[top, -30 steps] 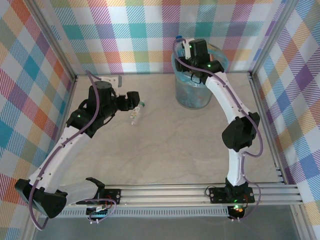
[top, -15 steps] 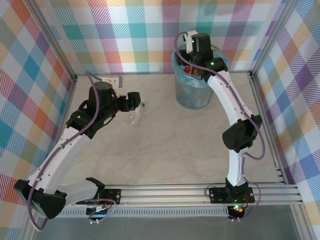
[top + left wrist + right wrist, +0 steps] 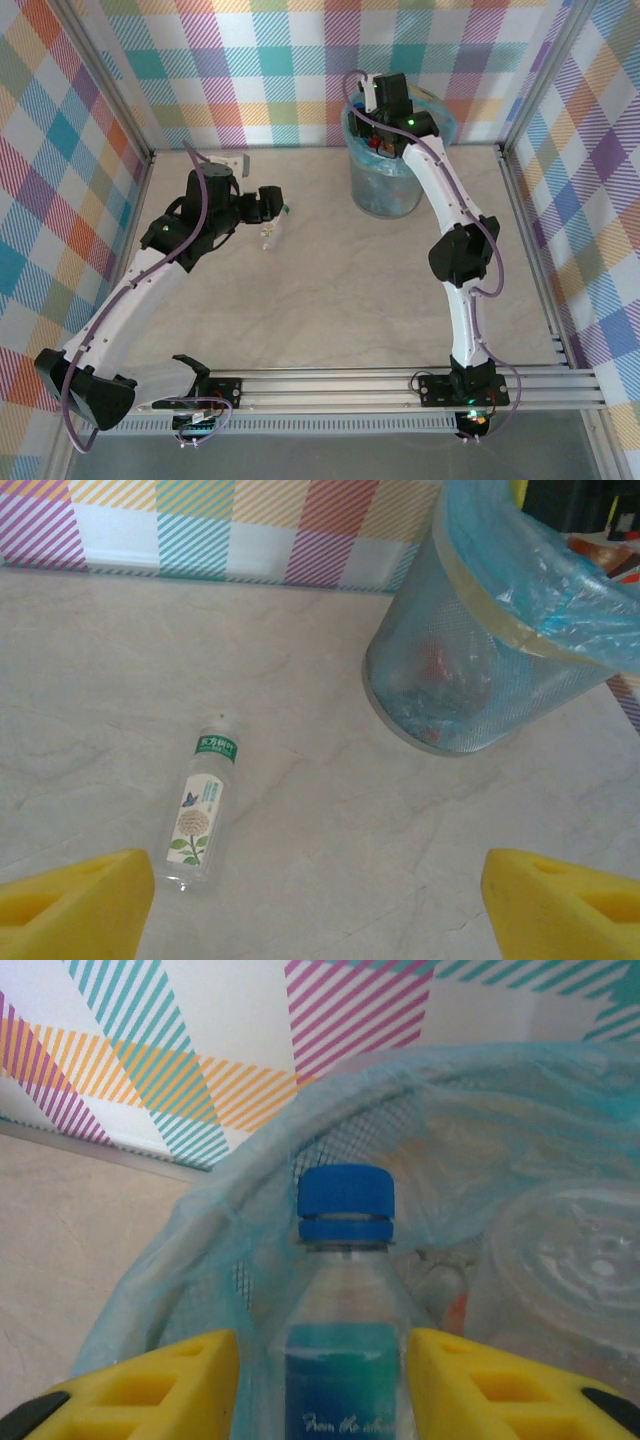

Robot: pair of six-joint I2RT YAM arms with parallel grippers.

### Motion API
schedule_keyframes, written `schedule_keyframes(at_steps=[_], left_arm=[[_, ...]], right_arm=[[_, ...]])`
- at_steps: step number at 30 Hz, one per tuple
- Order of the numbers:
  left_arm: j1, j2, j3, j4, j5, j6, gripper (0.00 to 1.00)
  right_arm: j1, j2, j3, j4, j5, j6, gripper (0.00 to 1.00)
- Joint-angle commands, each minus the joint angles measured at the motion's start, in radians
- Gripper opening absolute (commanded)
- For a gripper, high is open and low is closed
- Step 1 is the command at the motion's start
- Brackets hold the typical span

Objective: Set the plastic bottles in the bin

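A clear bottle [image 3: 200, 815] with a green-and-white flower label lies on its side, well apart from the upright grey bin [image 3: 440, 710], whose blue-bagged mouth frames a blue-capped bottle [image 3: 345, 1360].

The walls [image 3: 250, 60] are pastel plaid, striped pink, teal, orange and purple on white. The table [image 3: 340, 290] is beige and faintly marbled. The bin [image 3: 470, 700] is grey mesh with a light-blue liner. One bottle [image 3: 200, 815] is clear with a green-and-white flowered label. The second bottle [image 3: 345, 1290] has a blue cap and a teal label. The left gripper [image 3: 318, 880] and right gripper [image 3: 322, 1345] have yellow fingers.
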Motion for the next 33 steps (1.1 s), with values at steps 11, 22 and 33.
schedule_keyframes(at_steps=[11, 22, 33], left_arm=[[-0.009, -0.048, -0.052, -0.036, -0.1, -0.004, 0.88], [0.008, -0.334, -0.275, -0.165, -0.3, 0.024, 0.92], [0.012, -0.532, -0.418, -0.241, -0.351, 0.007, 0.97]], right_arm=[[0.15, -0.221, -0.042, 0.061, 0.003, -0.047, 0.75], [0.352, -0.247, -0.563, 0.285, -0.394, -0.881, 0.85], [0.378, -0.032, -0.505, 0.249, -0.499, -1.187, 1.0]])
